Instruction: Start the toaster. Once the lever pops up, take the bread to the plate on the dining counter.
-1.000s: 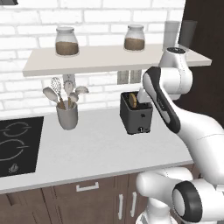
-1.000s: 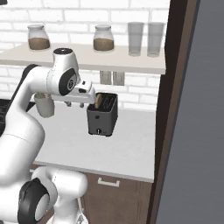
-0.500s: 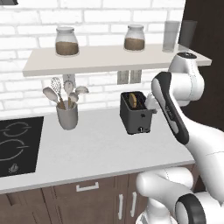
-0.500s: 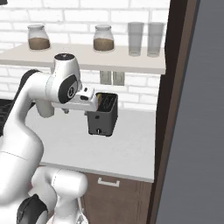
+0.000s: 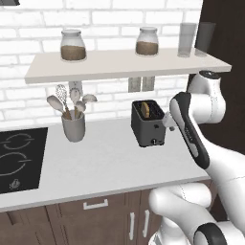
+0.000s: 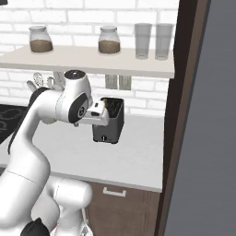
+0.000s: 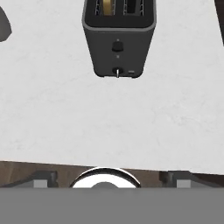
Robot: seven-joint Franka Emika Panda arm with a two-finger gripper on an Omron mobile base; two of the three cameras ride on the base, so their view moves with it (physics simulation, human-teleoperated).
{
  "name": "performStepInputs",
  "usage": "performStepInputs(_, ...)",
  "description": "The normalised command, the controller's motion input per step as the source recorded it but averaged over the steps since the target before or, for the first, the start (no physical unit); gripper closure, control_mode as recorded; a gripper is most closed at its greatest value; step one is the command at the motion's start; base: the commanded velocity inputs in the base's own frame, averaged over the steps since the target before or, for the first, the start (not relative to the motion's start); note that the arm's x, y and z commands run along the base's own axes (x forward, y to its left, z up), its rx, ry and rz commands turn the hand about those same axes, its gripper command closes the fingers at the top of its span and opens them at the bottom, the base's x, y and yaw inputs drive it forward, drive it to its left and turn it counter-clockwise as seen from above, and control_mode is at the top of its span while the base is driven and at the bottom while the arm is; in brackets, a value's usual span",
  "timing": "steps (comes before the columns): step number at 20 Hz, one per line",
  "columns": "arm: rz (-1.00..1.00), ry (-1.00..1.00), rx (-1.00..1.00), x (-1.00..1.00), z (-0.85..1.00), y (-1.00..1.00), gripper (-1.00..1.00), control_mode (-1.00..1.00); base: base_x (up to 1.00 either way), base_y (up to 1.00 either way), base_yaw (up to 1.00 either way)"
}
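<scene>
The black toaster (image 5: 148,125) stands on the white wall counter (image 5: 105,165) below the shelf. The golden-brown bread (image 5: 147,110) sits in one of its top slots, its upper part showing. In the hand view the toaster (image 7: 119,39) faces me with its lever and small knob on the front, and the bread (image 7: 107,6) is in the left slot. My gripper (image 5: 168,123) hovers just off the toaster's front, not touching it. It shows as the gripper (image 6: 98,111) from the other side and the gripper (image 7: 109,179) in the hand view, open and holding nothing. The plate and the dining counter are out of view.
A grey utensil cup (image 5: 73,125) stands left of the toaster, and a black cooktop (image 5: 19,158) lies further left. The shelf (image 5: 119,64) above carries two jars and two glasses. A tall dark cabinet (image 6: 203,115) closes off the right side.
My hand has drawn back a little from the toaster's front and dropped slightly. The toaster and the bread have not moved.
</scene>
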Motion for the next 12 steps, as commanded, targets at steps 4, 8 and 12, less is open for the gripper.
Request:
performStepInputs(4,0.01,0.00,0.00,0.74,0.00,0.00,-1.00,-1.00,0.00,0.00,0.00)
performStepInputs(8,0.07,0.00,0.00,0.62,-0.01,-0.03,-1.00,-1.00,0.00,0.00,0.00)
performStepInputs(12,0.05,0.00,0.00,0.35,-0.21,0.02,-1.00,-1.00,0.00,0.00,0.00)
